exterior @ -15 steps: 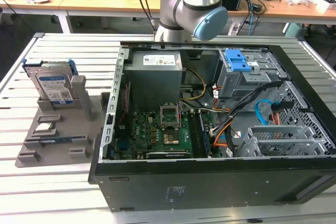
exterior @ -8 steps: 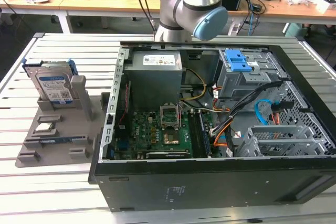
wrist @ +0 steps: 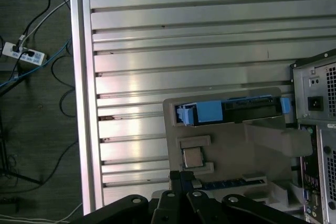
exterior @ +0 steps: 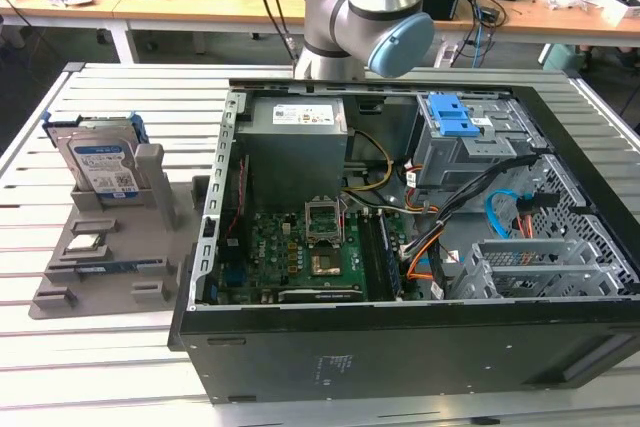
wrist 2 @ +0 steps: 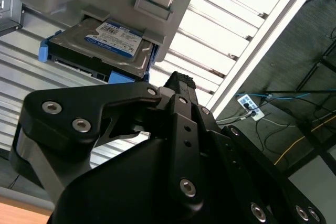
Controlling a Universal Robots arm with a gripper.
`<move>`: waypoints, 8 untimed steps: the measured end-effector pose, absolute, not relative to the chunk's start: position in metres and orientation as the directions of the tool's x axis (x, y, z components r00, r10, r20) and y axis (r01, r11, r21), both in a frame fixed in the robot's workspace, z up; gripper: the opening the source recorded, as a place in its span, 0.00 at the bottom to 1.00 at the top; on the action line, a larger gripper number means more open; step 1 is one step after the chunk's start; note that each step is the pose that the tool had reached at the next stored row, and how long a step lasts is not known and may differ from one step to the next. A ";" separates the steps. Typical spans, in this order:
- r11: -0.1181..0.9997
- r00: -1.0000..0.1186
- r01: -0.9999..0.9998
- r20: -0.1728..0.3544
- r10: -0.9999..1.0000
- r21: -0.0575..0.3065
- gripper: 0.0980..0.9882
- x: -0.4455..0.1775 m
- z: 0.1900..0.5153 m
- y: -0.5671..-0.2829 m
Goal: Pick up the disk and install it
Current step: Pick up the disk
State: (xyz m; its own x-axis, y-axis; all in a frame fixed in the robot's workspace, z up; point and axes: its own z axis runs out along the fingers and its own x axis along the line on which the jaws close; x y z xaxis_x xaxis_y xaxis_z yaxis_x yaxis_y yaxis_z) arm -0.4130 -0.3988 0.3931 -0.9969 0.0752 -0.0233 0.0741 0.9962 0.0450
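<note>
1 disk (exterior: 100,162), 1 chip (exterior: 87,242), 1 PC case (exterior: 400,352)

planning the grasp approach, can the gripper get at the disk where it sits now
Probably yes. The disk stands propped in the grey holder, outside the computer case, with nothing over its upper edge. In the second wrist view the gripper hangs free of it, its jaws looking shut.
</note>
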 end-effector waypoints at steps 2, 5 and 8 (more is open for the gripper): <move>0.997 -0.997 0.067 -0.023 0.068 0.045 0.01 -0.413 0.393 -0.399; 0.999 -1.000 -0.016 -0.023 -0.015 0.045 0.01 -0.413 0.393 -0.399; 0.996 -0.996 -0.082 -0.023 -0.081 0.045 0.01 -0.413 0.393 -0.399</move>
State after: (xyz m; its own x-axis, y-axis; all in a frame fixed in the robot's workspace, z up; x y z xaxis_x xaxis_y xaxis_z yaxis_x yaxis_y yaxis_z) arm -0.4130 -0.3988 0.3931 -0.9964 -0.0810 -0.0234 -0.0820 0.9956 0.0450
